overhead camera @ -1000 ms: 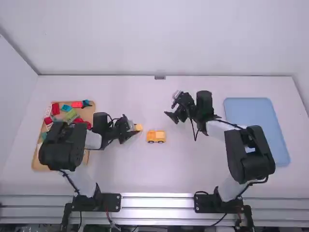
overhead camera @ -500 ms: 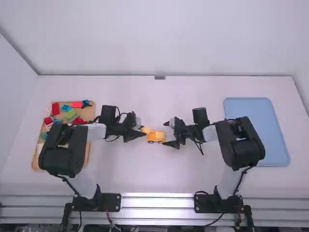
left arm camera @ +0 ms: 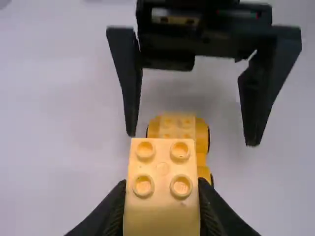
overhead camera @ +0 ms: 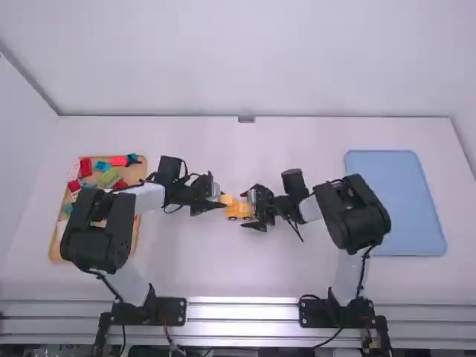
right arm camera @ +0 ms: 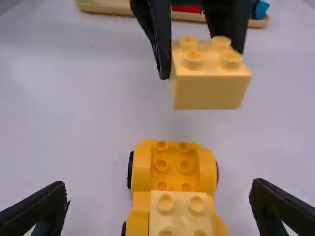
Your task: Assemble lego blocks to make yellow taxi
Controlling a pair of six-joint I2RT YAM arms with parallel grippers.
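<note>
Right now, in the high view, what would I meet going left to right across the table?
Wooden tray of blocks, left arm's fingers, yellow toy car, blue tray.

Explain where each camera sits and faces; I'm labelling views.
High view: above and behind, looking forward and down at the white table; left arm and right arm show.
Left wrist view: on that arm, facing a pale-yellow plastic brick in the left gripper.
Right wrist view: on that arm, facing an orange-yellow wheeled toy car; the open right gripper shows.
Both wrist views share brick and car.
</note>
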